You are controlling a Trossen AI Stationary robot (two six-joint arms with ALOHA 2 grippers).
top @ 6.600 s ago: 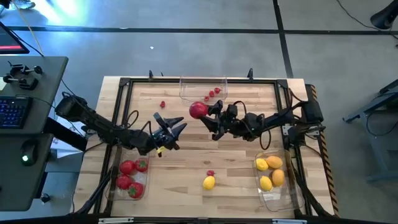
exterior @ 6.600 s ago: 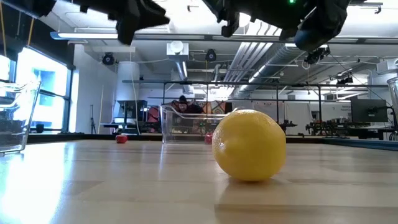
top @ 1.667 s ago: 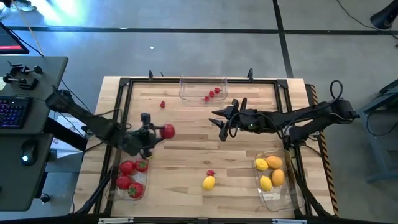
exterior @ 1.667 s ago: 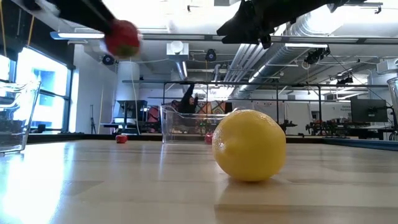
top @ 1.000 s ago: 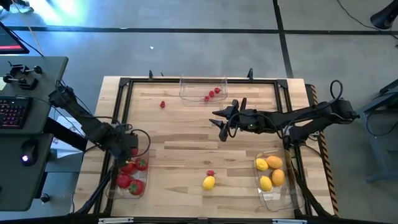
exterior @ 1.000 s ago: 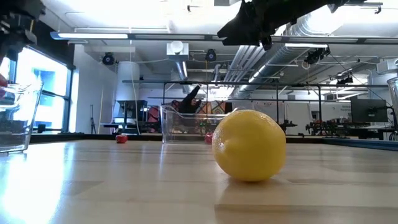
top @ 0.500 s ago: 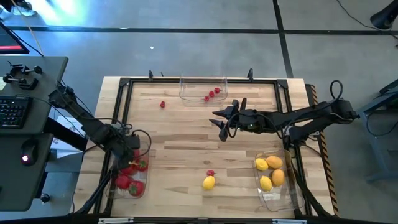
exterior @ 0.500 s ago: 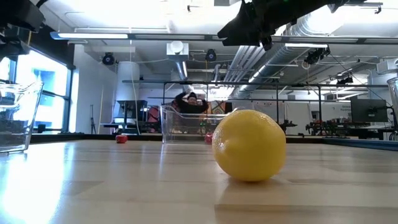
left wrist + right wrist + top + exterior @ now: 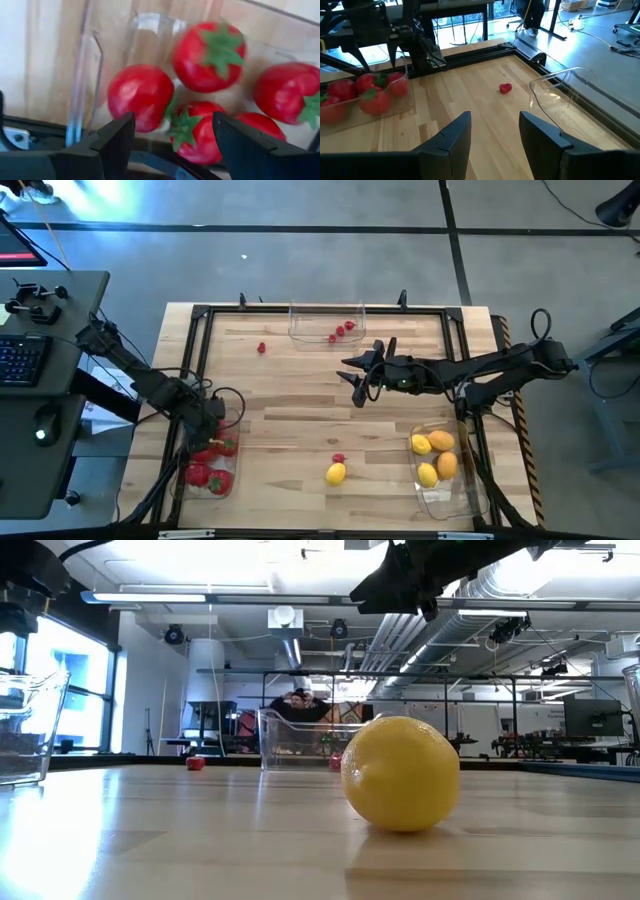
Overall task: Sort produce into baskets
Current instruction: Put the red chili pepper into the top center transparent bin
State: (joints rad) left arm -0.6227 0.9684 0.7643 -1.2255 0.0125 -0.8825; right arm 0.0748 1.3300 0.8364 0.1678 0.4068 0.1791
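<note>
The left hand hangs over the far end of the left basket, its 2 fingers spread apart with nothing between them; its wrist view looks straight down on the tomatoes lying loose in that basket, several red ones with green tops bunched together. The step in hand looks like the release of a tomato into this basket, and to finish it well the hand should lift straight up with the fingers kept wide, so neither tip catches the clear wall or drags a tomato back out. The right hand hovers over the middle of the desk, its 2 fingers parted and empty, pointing toward the left side. Further out, a lemon lies on the near part of the desk with a small berry just beside it, and another berry lies alone toward the far left. The far basket holds a few berries, and the right basket holds 4 yellow and orange lemons. My judgement is that 3 loose pieces remain, and the lemon would suit the right arm, being nearer its basket.
</note>
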